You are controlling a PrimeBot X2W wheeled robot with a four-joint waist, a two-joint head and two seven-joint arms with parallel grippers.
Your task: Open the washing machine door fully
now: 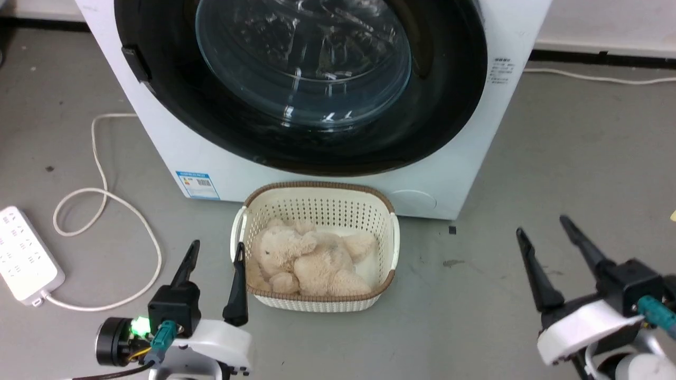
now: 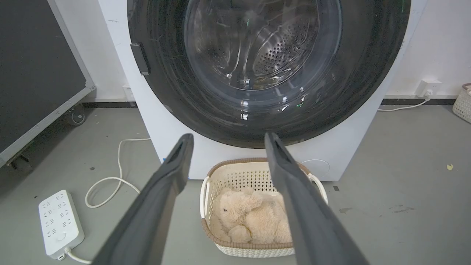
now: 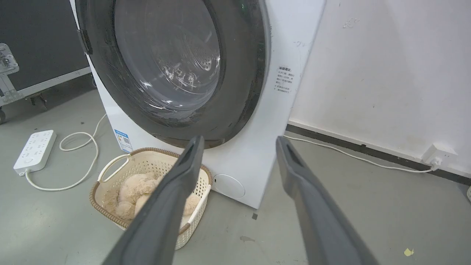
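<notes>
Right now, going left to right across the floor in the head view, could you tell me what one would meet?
In order: power strip, white cable, left gripper, basket holding a plush toy, right gripper.

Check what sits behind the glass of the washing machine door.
Through the large round black-ringed glass door the perforated steel drum shows; reflections blur its lower part. The door's wide black ring covers whatever surrounds the drum's mouth.

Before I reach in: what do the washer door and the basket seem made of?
The washing machine door: wide ring glossy black, probably plastic, with sharp glints; domed centre looks like clear glass, the drum visible through it. The basket: cream perforated plastic, likely, brown woven-look rim.
</notes>
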